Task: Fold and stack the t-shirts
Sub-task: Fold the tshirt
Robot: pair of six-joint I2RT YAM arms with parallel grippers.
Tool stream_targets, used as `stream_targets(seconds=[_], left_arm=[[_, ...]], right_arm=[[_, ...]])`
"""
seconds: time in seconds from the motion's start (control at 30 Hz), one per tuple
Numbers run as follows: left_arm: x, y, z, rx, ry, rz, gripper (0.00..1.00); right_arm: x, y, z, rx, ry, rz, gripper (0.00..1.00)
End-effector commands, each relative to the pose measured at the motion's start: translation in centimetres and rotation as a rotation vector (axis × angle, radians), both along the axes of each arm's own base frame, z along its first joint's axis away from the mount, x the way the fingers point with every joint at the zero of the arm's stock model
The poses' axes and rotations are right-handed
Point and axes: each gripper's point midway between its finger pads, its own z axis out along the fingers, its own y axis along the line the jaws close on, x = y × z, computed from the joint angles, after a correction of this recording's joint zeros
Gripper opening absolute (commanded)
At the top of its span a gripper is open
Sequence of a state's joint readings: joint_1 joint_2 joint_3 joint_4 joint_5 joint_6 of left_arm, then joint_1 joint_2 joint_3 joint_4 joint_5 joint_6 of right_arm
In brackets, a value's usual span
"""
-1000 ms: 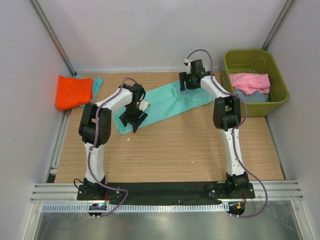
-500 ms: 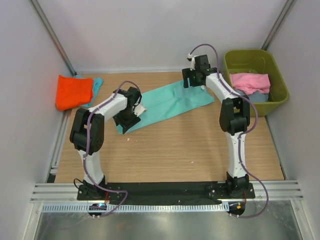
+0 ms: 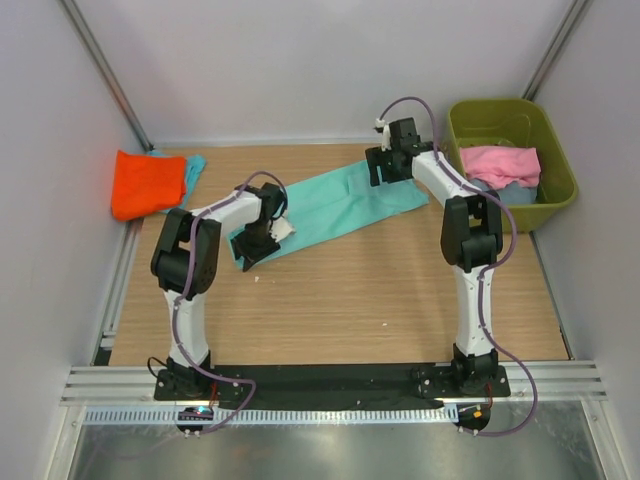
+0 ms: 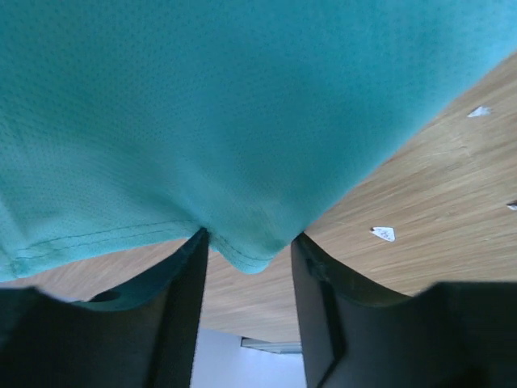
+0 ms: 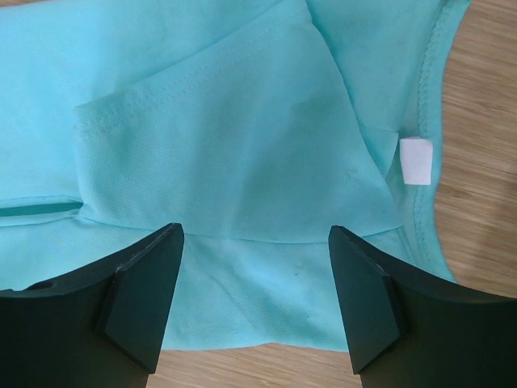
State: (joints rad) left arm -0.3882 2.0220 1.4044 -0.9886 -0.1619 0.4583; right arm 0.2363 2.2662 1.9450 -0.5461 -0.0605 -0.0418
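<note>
Teal t-shirt (image 3: 330,205): hem (image 4: 242,257) seemingly inside left gripper (image 4: 246,242), collar (image 5: 432,121) below right gripper (image 5: 254,234)

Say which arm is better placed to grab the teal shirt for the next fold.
Probably left: the left gripper is closing on a hem corner of the teal shirt. The right gripper hangs open over the collar end.

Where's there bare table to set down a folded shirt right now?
Widest bare wood lies between the teal t-shirt and the black base strip. The far-left corner is crowded by the orange t-shirt, the far right by the olive bin.
</note>
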Motion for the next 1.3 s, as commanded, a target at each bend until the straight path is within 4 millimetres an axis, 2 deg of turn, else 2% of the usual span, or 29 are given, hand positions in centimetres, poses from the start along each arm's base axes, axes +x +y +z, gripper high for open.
stream_targets(seconds=[0.0,0.03,0.13,0.37,0.47,0.53,0.6,0.63,0.77,0.97,1.0,1.03,1.13,1.17,1.27], left_arm=[[1.2,0.0,-0.1,0.002,-0.011,-0.028,0.43],[1.0,0.0,-0.3,0.0,0.001,-0.024,0.41],[0.3,-0.2,-0.2,-0.016,0.032,-0.017,0.31],[-2.9,-1.5,0.5,-0.094,0.149,-0.023,0.0],[-4.3,-2.2,0.7,-0.1,0.187,-0.069,0.0],[-5.8,-3.5,0.7,-0.129,0.235,-0.093,0.0],[-7.2,-4.6,0.8,-0.16,0.288,-0.107,0.0],[-8.4,-5.2,1.0,-0.159,0.328,-0.121,0.0],[-10.9,-7.6,1.6,-0.183,0.383,-0.169,0.0],[-13.9,-11.7,1.7,-0.208,0.427,-0.247,0.0],[-14.6,-12.6,1.7,-0.205,0.433,-0.271,0.0],[-15.1,-13.5,1.6,-0.216,0.446,-0.281,0.0],[-16.3,-15.7,1.3,-0.22,0.458,-0.333,0.0],[-16.7,-16.3,1.2,-0.224,0.462,-0.344,0.0],[-17.4,-18.3,0.6,-0.235,0.463,-0.374,0.0]], right_arm=[[0.5,-0.3,4.7,-0.02,-0.112,-0.002,0.79],[0.3,-1.5,4.1,-0.073,-0.107,-0.04,0.79],[-0.4,-2.8,2.8,-0.122,-0.08,-0.065,0.79],[-2.5,-2.7,1.1,-0.109,-0.005,-0.059,0.78],[-2.7,-2.6,0.6,-0.112,0.002,-0.052,0.78],[-2.8,-2.5,0.0,-0.117,0.013,-0.043,0.78],[-2.8,-2.4,-1.4,-0.121,0.036,-0.034,0.78],[-2.5,-2.4,-1.6,-0.12,0.036,-0.031,0.78],[-1.1,-1.4,-3.2,-0.116,0.046,-0.014,0.78],[1.4,1.9,-4.1,-0.099,0.013,0.042,0.78],[1.9,2.7,-3.7,-0.091,-0.004,0.054,0.78],[1.9,3.1,-4.6,-0.094,0.005,0.061,0.78],[2.5,4.8,-4.5,-0.086,-0.017,0.082,0.78],[2.6,5.2,-5.2,-0.087,-0.011,0.087,0.78],[3.1,6.9,-5.6,-0.083,-0.035,0.112,0.78]])
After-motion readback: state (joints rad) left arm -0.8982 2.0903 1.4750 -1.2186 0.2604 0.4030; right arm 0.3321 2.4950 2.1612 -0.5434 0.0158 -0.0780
